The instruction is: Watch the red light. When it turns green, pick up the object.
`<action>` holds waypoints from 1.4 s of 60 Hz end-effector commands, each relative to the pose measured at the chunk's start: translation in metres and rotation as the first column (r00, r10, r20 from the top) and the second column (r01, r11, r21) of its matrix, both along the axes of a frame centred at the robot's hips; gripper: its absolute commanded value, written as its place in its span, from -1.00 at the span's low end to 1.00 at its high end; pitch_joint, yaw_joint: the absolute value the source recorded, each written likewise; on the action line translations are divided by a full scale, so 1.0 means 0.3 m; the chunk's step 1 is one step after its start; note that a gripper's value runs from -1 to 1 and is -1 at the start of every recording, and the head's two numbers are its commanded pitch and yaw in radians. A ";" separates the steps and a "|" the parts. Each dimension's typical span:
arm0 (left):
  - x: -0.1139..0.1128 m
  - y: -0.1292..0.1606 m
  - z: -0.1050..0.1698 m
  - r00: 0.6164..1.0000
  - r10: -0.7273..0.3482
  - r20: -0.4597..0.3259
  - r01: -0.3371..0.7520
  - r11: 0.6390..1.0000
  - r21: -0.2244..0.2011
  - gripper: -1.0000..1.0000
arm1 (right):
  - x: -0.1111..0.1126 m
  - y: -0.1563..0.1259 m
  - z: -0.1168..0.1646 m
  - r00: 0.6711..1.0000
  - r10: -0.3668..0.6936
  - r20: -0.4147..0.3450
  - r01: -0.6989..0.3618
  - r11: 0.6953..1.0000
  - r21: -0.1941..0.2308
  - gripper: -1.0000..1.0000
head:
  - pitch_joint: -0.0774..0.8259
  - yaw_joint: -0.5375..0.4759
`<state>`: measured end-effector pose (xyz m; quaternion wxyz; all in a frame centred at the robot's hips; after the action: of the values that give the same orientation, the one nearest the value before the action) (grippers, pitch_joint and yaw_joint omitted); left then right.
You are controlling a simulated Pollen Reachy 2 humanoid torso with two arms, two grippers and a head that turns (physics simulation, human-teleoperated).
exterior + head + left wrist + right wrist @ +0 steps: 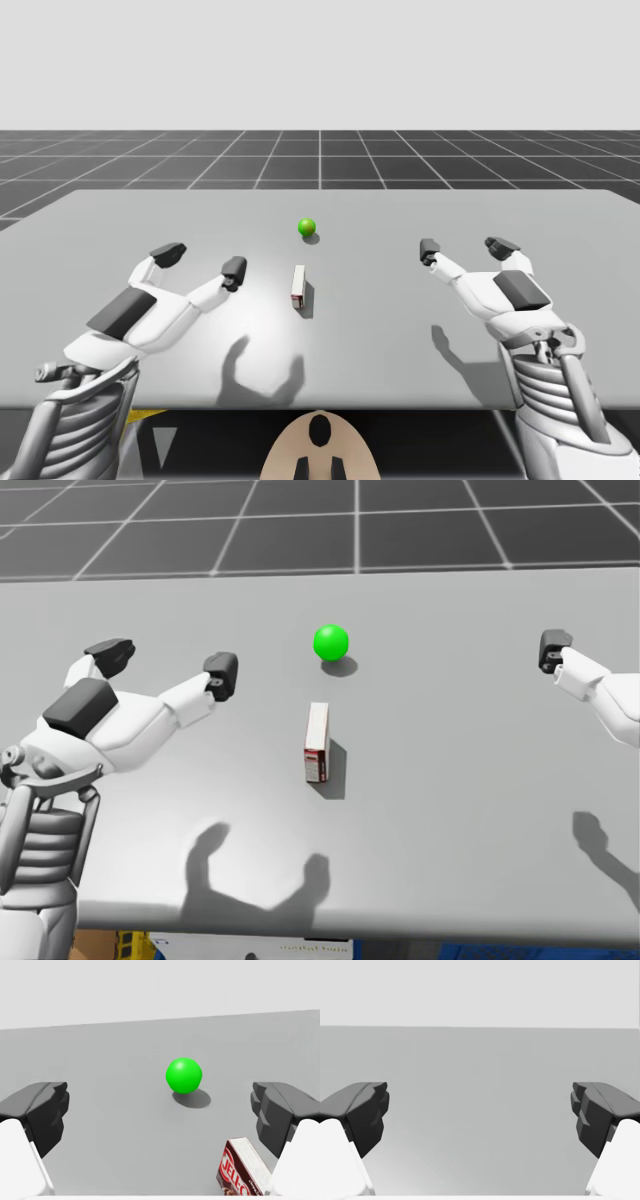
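Observation:
The light is a green ball resting on the grey table. A small red and white box stands on its long edge just nearer me than the ball. My left gripper hovers open to the left of the box, with the box beside one finger and the ball ahead. My right gripper hangs open at the right over bare table, far from the box. One of its fingertips shows in the head view.
The table's front edge lies close to my torso, and a dark gridded floor stretches behind its far edge. Shadows of both grippers fall on the surface near the front.

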<state>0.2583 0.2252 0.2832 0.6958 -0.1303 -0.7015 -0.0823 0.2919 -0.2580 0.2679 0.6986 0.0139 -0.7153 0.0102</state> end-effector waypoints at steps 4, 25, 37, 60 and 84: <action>-0.151 -0.155 -0.065 0.994 -0.077 -0.083 0.067 0.991 -0.117 -1.00 | 0.004 0.002 -0.008 1.000 -0.001 -0.006 0.001 1.000 -0.001 -1.00 | 0.51 0.23; -0.164 -0.334 -0.318 0.987 -0.111 -0.118 0.099 0.990 -0.099 -1.00 | 0.002 -0.002 -0.005 1.000 -0.011 0.005 0.011 1.000 -0.008 -1.00 | 0.51 0.23; -0.120 -0.422 -0.401 0.976 -0.114 -0.183 0.105 0.993 -0.056 -1.00 | -0.001 -0.003 -0.003 1.000 -0.012 0.010 0.012 1.000 -0.007 -1.00 | 0.52 0.23; 0.050 -0.530 -0.436 0.971 -0.063 -0.231 0.068 0.998 0.014 -1.00 | -0.004 -0.005 -0.002 1.000 -0.012 0.014 0.012 1.000 -0.008 -1.00 | 0.54 0.24; 0.160 -0.588 -0.460 0.945 -0.063 -0.320 0.064 0.998 -0.006 -1.00 | -0.005 -0.007 -0.002 1.000 -0.012 0.013 0.013 1.000 -0.009 -1.00 | 0.58 0.22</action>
<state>0.3090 0.1014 0.1453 0.7859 -0.0865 -0.5993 -0.1257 0.2905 -0.2600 0.2673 0.6941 0.0062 -0.7198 0.0092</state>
